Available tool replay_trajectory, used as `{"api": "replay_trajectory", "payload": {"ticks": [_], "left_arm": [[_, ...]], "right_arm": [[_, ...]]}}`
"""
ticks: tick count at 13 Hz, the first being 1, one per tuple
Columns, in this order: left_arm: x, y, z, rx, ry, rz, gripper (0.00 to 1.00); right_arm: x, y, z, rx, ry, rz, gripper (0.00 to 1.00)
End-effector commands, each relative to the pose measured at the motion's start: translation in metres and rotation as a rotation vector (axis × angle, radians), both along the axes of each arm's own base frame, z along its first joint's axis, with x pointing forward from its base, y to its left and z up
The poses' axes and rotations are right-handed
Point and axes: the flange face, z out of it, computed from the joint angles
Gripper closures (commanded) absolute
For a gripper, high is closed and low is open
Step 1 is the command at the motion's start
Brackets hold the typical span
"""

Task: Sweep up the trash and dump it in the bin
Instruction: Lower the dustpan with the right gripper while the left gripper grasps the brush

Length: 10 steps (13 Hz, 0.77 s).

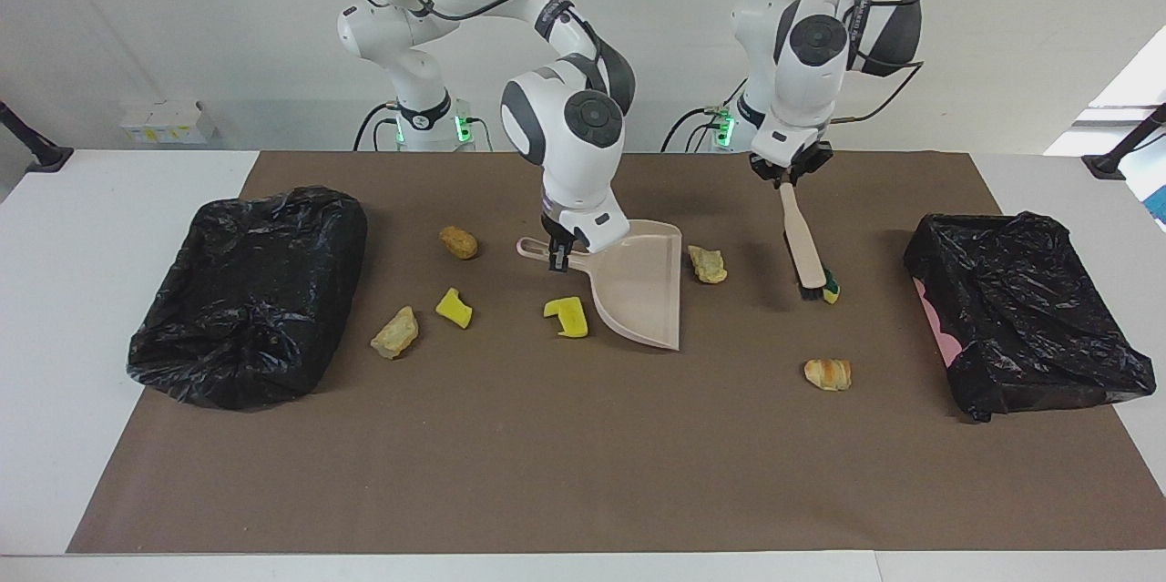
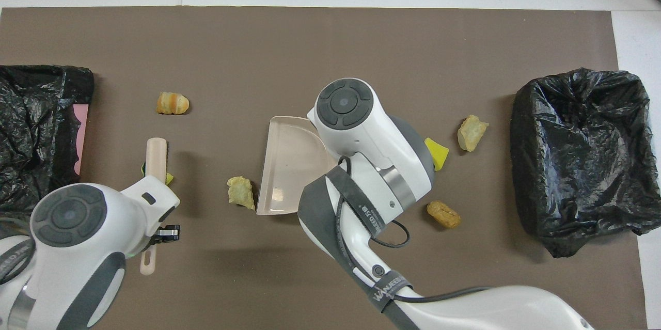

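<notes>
My right gripper [image 1: 557,256] is shut on the handle of a beige dustpan [image 1: 642,286], which is held above the mat; in the overhead view the arm hides the gripper, and the pan [image 2: 286,165] shows. My left gripper [image 1: 789,174] is shut on the handle of a small brush [image 1: 803,245], whose bristles are in the air above a yellow-green sponge [image 1: 831,293]. Other trash lies about: a yellow sponge [image 1: 567,316] beside the pan, a tan lump [image 1: 707,263], a bread lump [image 1: 827,373], a brown lump [image 1: 458,242], a yellow sponge [image 1: 454,307] and a tan lump [image 1: 394,332].
A black-bagged bin [image 1: 246,291] stands at the right arm's end of the brown mat [image 1: 583,473]. A second black-bagged bin [image 1: 1029,309] with a pink side stands at the left arm's end.
</notes>
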Motion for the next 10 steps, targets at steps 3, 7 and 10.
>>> {"api": "replay_trajectory", "payload": {"ticks": [3, 7, 10], "left_arm": [[0.017, 0.072, -0.012, -0.008, -0.021, -0.004, 1.0], [0.008, 0.097, -0.051, -0.012, -0.011, 0.035, 1.0], [0.003, 0.092, -0.06, -0.014, -0.008, 0.027, 1.0]], "right_arm": [[-0.02, -0.007, 0.0, -0.026, -0.036, 0.063, 1.0], [-0.034, -0.015, -0.011, -0.037, -0.054, 0.082, 1.0], [-0.048, -0.003, -0.016, -0.018, -0.094, 0.075, 1.0]]}}
